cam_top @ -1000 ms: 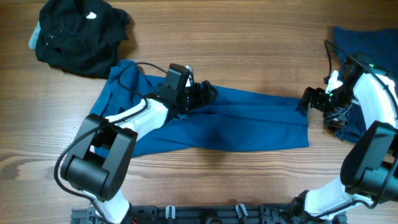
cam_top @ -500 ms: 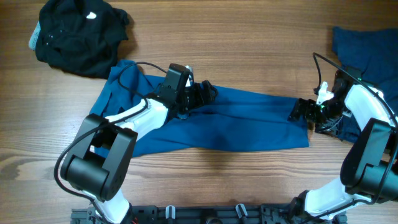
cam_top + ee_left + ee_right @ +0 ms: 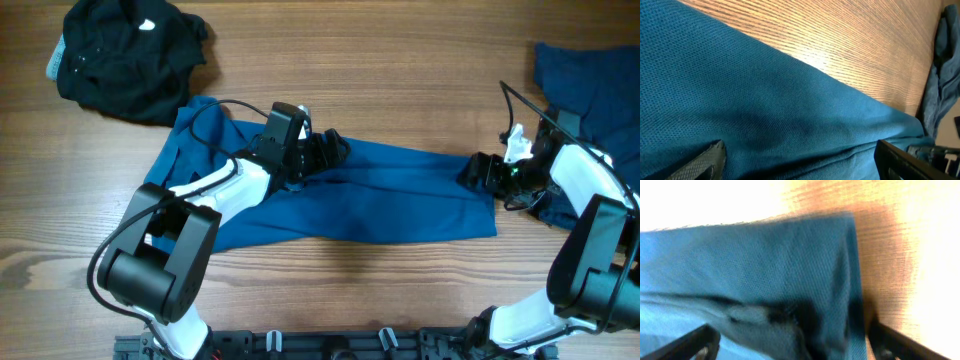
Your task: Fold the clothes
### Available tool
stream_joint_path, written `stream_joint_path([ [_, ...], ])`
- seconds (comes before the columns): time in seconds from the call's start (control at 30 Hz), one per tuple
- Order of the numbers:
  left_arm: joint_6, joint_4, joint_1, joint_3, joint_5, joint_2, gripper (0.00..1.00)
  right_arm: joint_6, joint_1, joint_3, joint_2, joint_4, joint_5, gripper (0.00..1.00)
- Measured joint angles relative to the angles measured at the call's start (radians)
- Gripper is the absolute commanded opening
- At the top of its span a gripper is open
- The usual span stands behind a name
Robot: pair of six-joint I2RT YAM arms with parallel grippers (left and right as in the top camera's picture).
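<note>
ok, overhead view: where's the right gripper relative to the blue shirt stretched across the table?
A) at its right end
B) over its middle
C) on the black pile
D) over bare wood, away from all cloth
A: the right gripper sits open at the right end of the blue shirt, and that shirt's edge fills the right wrist view; the black pile lies far off at the far left.

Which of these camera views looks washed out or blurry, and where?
Right wrist: the table is blown out to white at upper left, and the blue shirt looks soft. Left wrist: a glare patch on the wood beside the shirt, weave sharp. Overhead: evenly lit, sharp.
</note>
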Motion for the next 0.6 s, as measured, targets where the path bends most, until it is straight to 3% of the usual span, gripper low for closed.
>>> stream_joint_path([
  [0.23, 0.0, 0.0, 0.0, 0.0, 0.0, 0.0, 0.96, 0.016, 0.0, -0.039, -0.02, 0.111, -0.032, 0.97],
  [0.6, 0.0, 0.003, 0.0, 0.0, -0.003, 0.0, 0.96, -0.017, -0.005, -0.08, -0.039, 0.079, -0.13, 0.92],
])
